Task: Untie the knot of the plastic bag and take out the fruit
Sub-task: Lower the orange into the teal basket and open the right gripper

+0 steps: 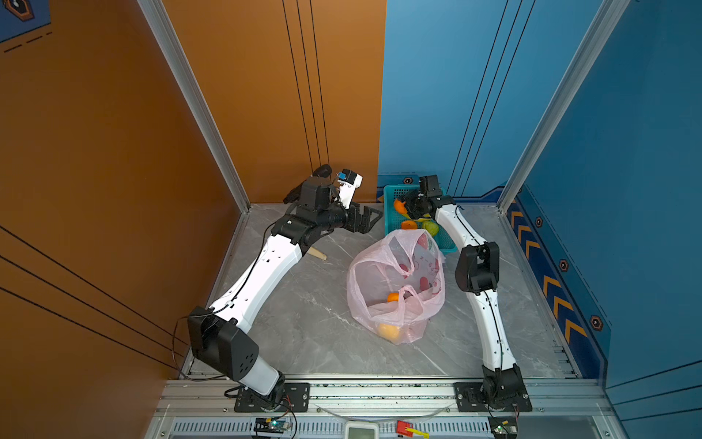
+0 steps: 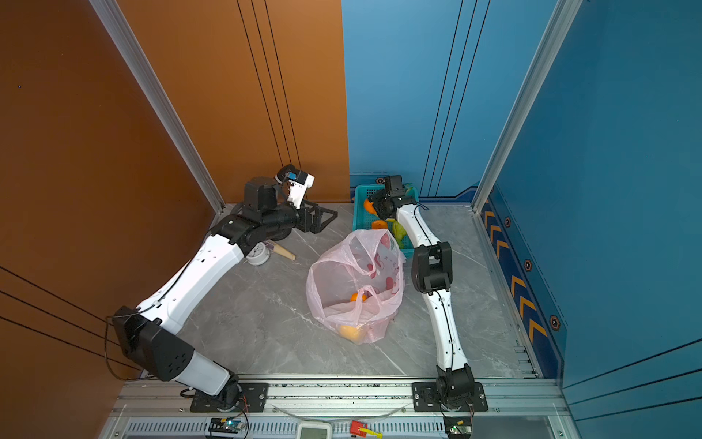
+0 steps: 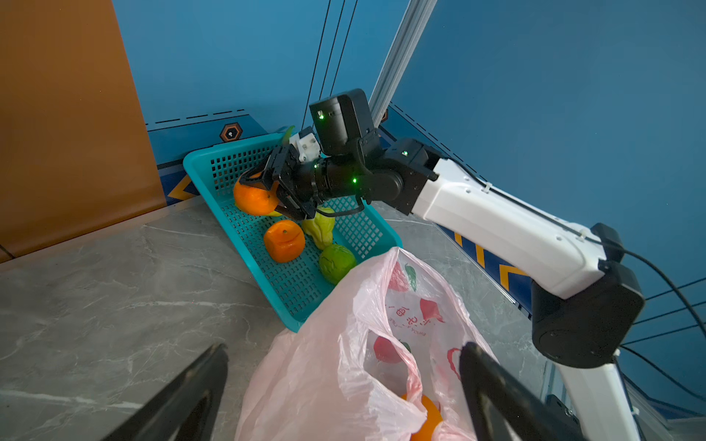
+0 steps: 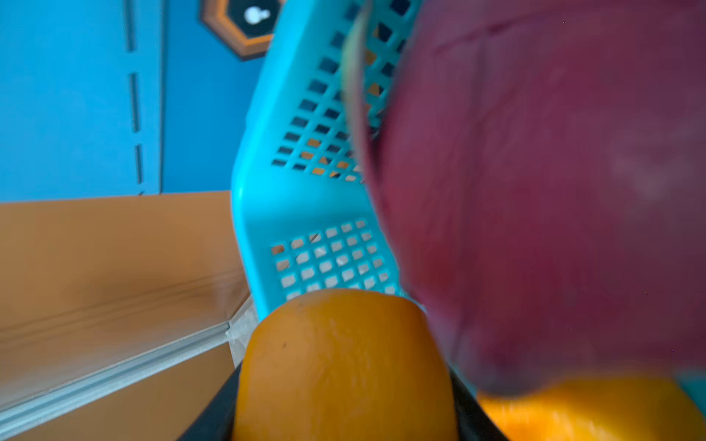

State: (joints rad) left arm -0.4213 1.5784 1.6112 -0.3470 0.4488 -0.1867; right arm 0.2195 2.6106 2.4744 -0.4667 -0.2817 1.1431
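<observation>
The right gripper (image 3: 258, 189) clamps a tangerine (image 3: 252, 200) over the basket (image 3: 198, 168), close to its far wall. Other fruit (image 3: 284, 240) lies behind it, toward the bag (image 1: 380, 273). The left gripper (image 1: 367, 220) hangs wide open and empty over bare table (image 1: 304, 304). The bag gapes just ahead and below it, bagged fruit (image 1: 393, 297) showing inside.

Bare marble tabletop (image 1: 304, 323) offered free passage from 6 to 9 o'clock of the plastic bag (image 1: 380, 273). The teal basket (image 1: 391, 213) stood just beside it at 12 o'clock; the right arm (image 1: 476, 270) obstructed 3 o'clock.
</observation>
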